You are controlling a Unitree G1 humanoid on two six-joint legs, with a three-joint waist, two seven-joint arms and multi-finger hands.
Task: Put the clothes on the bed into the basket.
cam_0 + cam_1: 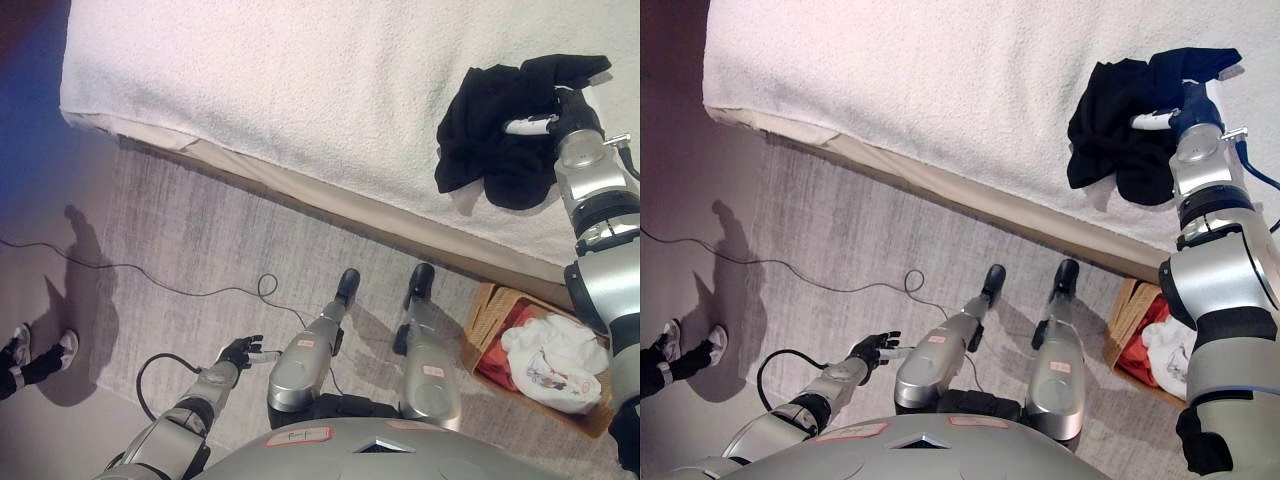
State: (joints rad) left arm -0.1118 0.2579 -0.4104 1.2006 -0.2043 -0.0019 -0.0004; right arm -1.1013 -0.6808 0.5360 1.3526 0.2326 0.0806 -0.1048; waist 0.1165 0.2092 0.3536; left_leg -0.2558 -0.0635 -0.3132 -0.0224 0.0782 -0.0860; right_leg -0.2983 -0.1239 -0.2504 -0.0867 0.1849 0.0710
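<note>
A black garment [500, 125] lies crumpled on the white bed [300, 80] near its right side. My right hand [560, 112] reaches onto the bed and rests on the garment, with a white fingertip [520, 126] lying across the cloth; most of its fingers are hidden in the folds. The wicker basket [483, 318] stands on the floor by the bed's edge at lower right, holding a white cloth [555, 365] and a red cloth [500, 368]. My left hand [240, 351] hangs low over the carpet at lower left, fingers relaxed and empty.
The bed's beige edge [330, 205] runs diagonally across the view. Grey carpet [200, 240] lies in front of it with a thin black cord [150, 275] across it. A person's shoes [40, 352] show at the far left.
</note>
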